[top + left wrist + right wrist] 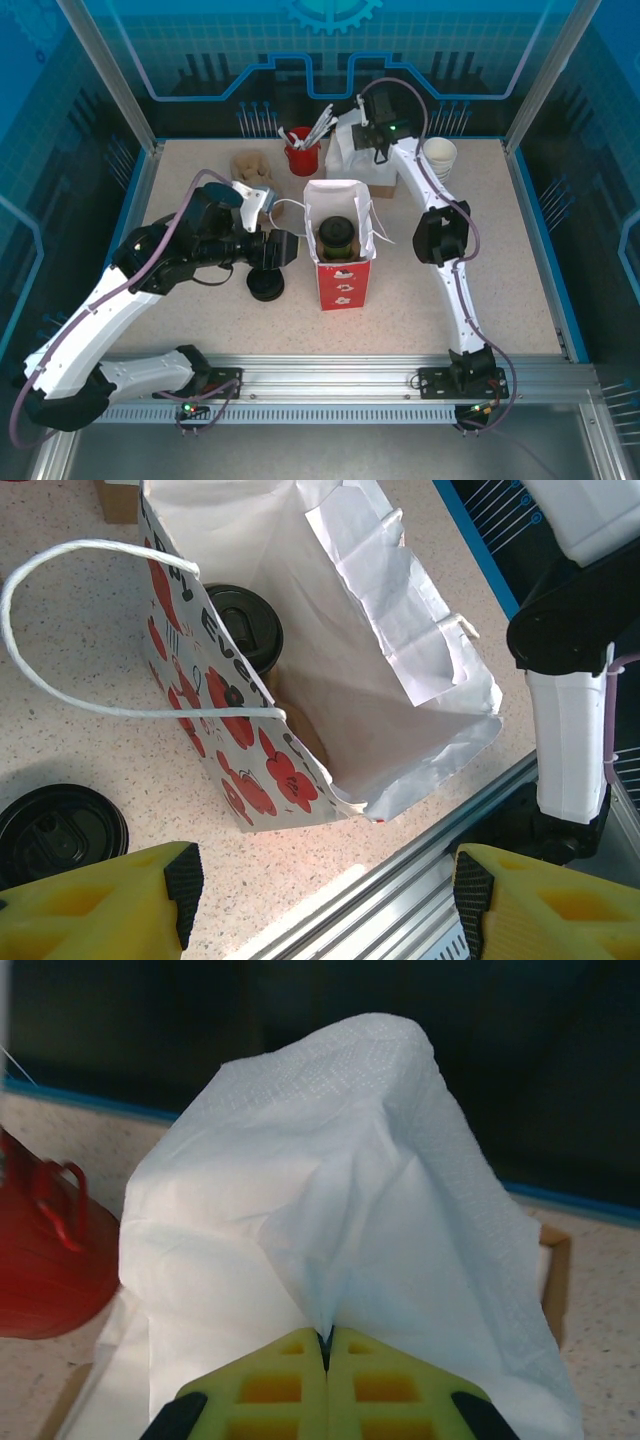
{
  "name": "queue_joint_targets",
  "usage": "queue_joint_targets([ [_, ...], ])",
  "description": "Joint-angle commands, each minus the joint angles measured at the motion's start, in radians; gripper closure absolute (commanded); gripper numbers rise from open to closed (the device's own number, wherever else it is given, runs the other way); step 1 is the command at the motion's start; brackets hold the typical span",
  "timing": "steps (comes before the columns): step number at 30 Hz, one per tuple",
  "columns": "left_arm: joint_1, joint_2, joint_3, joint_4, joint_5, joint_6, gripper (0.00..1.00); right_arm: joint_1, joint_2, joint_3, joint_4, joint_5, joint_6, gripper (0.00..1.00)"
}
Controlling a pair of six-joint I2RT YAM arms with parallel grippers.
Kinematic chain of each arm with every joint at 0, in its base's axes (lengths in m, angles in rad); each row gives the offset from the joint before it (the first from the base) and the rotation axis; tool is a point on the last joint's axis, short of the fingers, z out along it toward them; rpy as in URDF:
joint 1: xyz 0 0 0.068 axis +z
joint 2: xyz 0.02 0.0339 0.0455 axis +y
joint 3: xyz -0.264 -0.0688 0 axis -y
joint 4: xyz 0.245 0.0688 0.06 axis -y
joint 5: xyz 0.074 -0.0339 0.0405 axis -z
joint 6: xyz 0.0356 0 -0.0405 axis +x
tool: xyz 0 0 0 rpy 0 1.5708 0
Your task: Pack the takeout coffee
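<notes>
The takeout coffee (337,236), an olive-green cup with a black lid (243,628), stands inside the open red-and-white paper bag (343,283) at the table's middle. My left gripper (284,250) is just left of the bag. In the left wrist view it (320,895) hangs open over the bare tabletop, nothing between its yellow fingers (150,900), the bag's mouth (400,680) ahead. My right gripper (366,138) is at the back of the table. In the right wrist view it (325,1345) is shut on a pinch of white napkin (330,1180), which is lifted into a peak.
A stack of black lids (266,285) (60,830) sits left of the bag. At the back are a red cup of stirrers (301,155) (45,1260), a brown box of napkins (382,186) and a stack of white paper cups (439,155). A metal rail (430,850) runs along the near edge.
</notes>
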Motion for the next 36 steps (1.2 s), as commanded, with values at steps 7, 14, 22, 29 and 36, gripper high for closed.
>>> queue_joint_targets([
  [7, -0.003, -0.033, -0.054, 0.054, -0.032, -0.024, 0.31, -0.001, -0.219, 0.031, -0.103, -0.039, 0.037, 1.00],
  [14, -0.002, -0.034, -0.101, 0.120, -0.032, -0.015, 0.30, 0.020, -0.411, 0.022, -0.226, -0.146, 0.107, 1.00],
  [22, 0.007, -0.026, -0.147, 0.218, -0.049, -0.032, 0.27, 0.047, -0.651, -0.095, -0.279, -0.349, 0.252, 1.00],
  [29, 0.033, 0.002, -0.177, 0.308, -0.059, -0.091, 0.26, 0.067, -0.839, -0.271, -0.253, -0.534, 0.403, 1.00],
  [36, 0.068, 0.050, -0.207, 0.382, -0.054, -0.146, 0.28, 0.122, -0.975, -0.483, -0.215, -0.598, 0.502, 1.00],
])
